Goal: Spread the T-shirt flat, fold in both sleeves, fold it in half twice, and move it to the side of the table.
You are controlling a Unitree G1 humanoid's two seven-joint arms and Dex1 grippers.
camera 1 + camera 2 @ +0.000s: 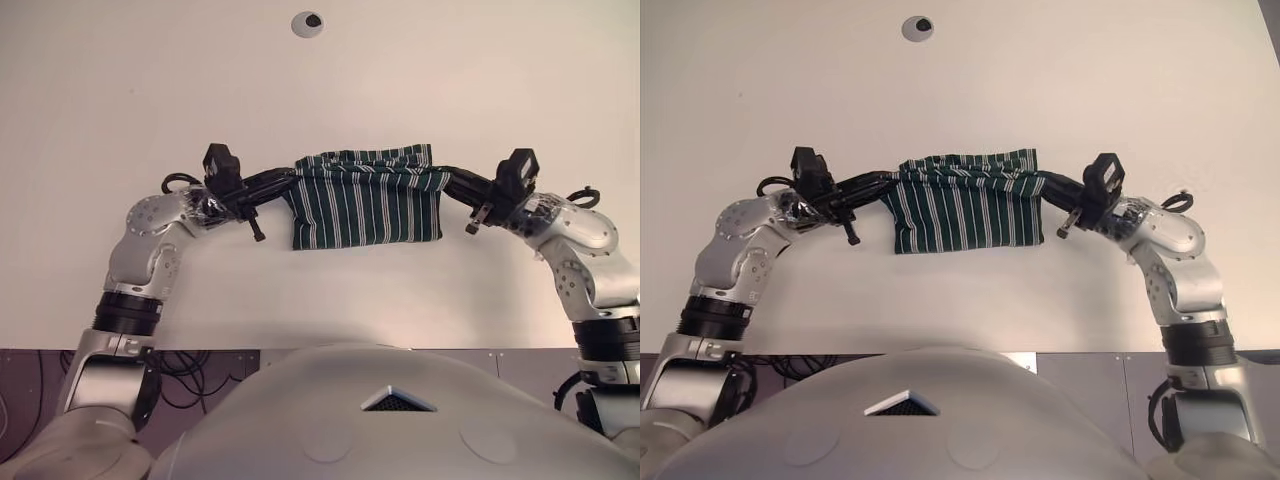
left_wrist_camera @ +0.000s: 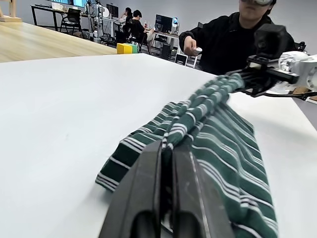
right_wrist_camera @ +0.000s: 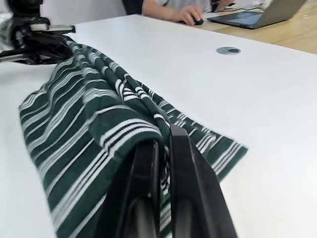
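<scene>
T-shirt (image 1: 365, 205), dark green with white stripes, is already folded into a compact rectangle and sits mid-table, strung between the two arms. Left gripper (image 1: 290, 183) is clamped on its left upper corner and right gripper (image 1: 445, 178) on its right upper corner. Both wrist views show the fingers pinched tight together with fabric caught at the tips: left (image 2: 167, 146), right (image 3: 162, 136). The edge between the grippers is bunched into a raised ridge. Cloth drapes off both sides of it, the larger panel on the robot's side and a short flap on the far side, and both lower edges touch the white table (image 1: 300, 90). From above, the two arms come in from opposite sides at about the same height, so the ridge runs roughly level. A round cable grommet (image 1: 307, 23) sits in the tabletop well beyond the shirt, near the far edge.
</scene>
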